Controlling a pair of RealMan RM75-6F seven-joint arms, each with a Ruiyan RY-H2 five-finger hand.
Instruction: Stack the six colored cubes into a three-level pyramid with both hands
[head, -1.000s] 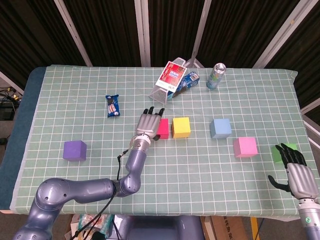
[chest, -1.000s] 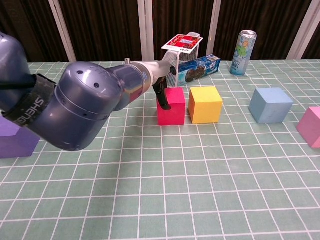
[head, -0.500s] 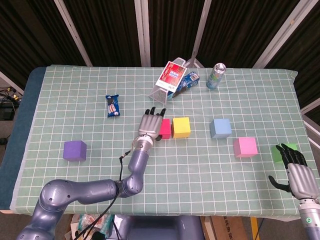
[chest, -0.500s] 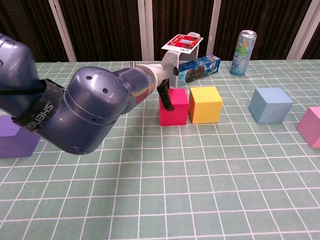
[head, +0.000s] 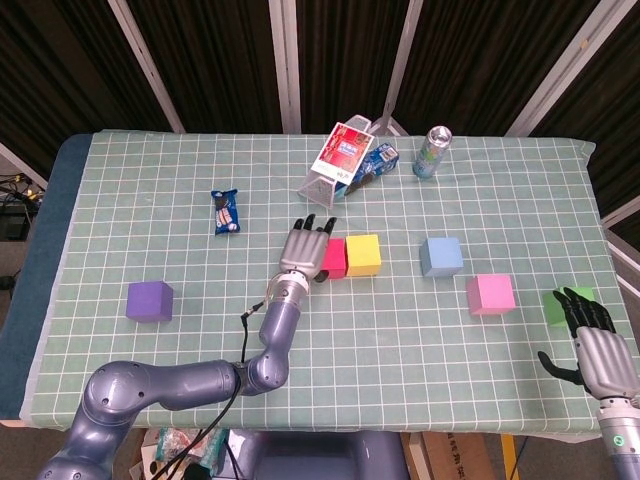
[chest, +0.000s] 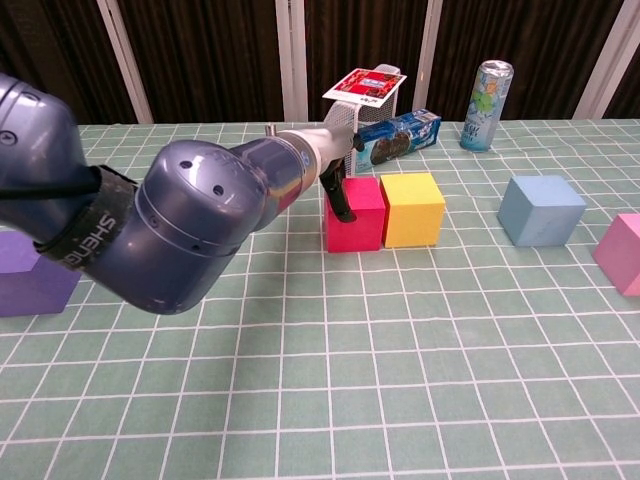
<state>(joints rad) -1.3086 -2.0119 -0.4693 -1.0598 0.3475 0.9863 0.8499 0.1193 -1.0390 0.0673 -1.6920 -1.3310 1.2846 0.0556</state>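
Head view: left robot hand is lying flat against the left side of the red cube, fingers spread and extended, gripping nothing. Red cube is sitting flush against the yellow cube near the middle of the counter. Blue cube is standing apart to the right, pink cube just beyond it toward the front edge. Green cube is sitting at the far right edge, partly hidden behind the right robot hand, which is hovering with fingers apart, holding nothing. Purple cube is sitting alone, well apart on the left. At the back: a tipped wire basket with a red-and-white packet, a blue snack pack beside it, a drink can standing upright, a small blue wrapper lying off to the left.

Chest view: left arm is filling the left half of the frame; dark fingers are touching the red cube's left face. Yellow cube is touching the red one. Blue cube is apart to the right, pink cube is cut off by the right edge, purple cube is partly hidden behind the arm. Can is standing upright at the back. Right robot hand is out of this frame.
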